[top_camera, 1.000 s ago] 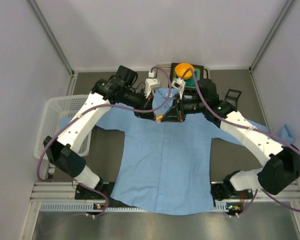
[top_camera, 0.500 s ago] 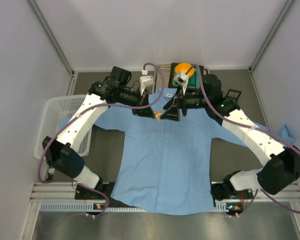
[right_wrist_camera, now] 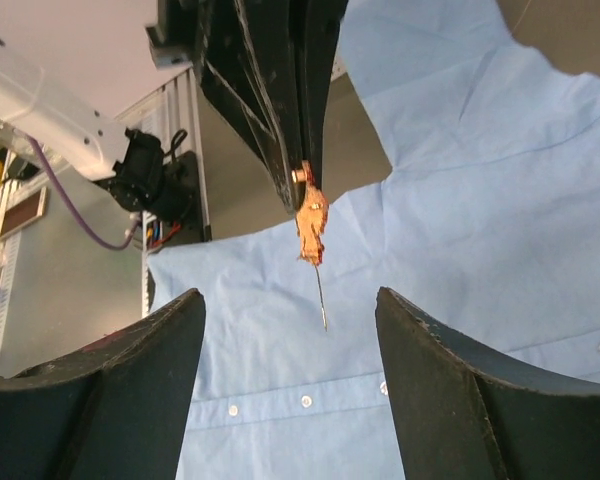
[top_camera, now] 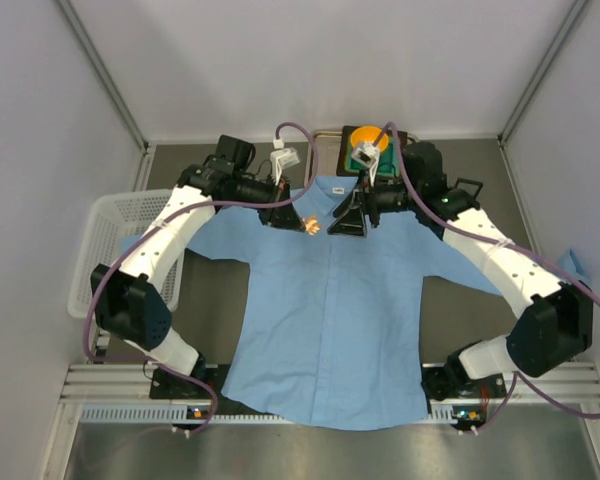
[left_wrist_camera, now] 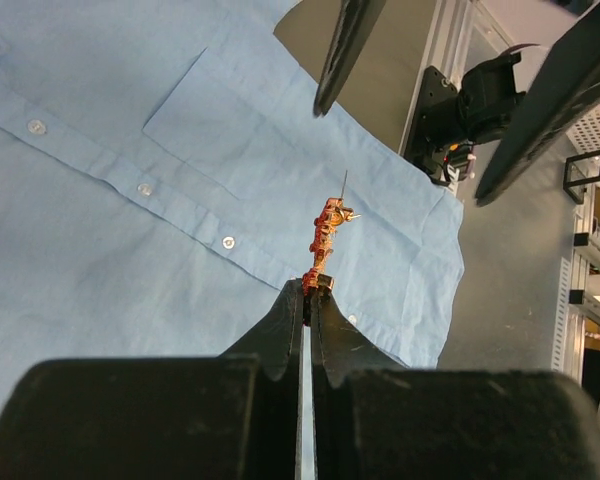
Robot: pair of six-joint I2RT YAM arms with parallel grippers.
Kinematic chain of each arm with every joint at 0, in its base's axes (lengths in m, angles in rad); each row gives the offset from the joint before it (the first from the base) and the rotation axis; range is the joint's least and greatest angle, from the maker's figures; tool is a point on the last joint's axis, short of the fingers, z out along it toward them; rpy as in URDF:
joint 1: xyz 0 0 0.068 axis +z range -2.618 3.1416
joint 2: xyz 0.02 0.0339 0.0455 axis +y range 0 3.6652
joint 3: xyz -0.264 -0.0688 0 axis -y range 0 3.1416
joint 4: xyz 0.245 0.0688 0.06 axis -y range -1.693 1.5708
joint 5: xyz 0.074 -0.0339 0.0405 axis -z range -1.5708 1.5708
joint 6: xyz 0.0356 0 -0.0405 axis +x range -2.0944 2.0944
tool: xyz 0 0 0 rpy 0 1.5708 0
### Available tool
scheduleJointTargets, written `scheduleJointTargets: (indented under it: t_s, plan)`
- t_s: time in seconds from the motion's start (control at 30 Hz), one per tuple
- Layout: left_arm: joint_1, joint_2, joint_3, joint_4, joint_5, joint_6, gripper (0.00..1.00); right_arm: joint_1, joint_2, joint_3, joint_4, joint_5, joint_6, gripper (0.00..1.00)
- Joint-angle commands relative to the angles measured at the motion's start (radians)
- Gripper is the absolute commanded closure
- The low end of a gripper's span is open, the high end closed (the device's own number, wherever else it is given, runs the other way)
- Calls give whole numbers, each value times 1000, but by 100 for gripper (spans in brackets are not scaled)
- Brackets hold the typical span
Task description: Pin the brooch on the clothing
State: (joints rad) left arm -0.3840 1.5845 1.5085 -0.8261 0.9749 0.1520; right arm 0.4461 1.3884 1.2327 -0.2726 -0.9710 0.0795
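The left fingers [left_wrist_camera: 283,325] clench the brooch [left_wrist_camera: 325,232] above the shirt [top_camera: 330,330]; its needle points lengthwise toward the spread, empty right fingers [right_wrist_camera: 130,385].

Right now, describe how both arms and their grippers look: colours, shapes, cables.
The left arm and right arm share one build: white shells over the long links, bulky black joint housings, and a purple cable looping alongside each. The left gripper and right gripper have plain matte black fingers that taper toward the tips.
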Motion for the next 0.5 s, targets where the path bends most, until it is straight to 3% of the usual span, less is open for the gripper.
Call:
scheduleJointTargets:
  t_s: [0.0,0.2,0.47]
  plan:
    - [7,-3,-2,64,88,-28,100,23,27,45,-54,-80,-116,32]
    - [7,-11,-2,62,119,-31,100,54,52,65,-82,-75,-170,36]
    - [7,-23,-7,48,136,-12,100,72,83,88,-82,-71,-182,86]
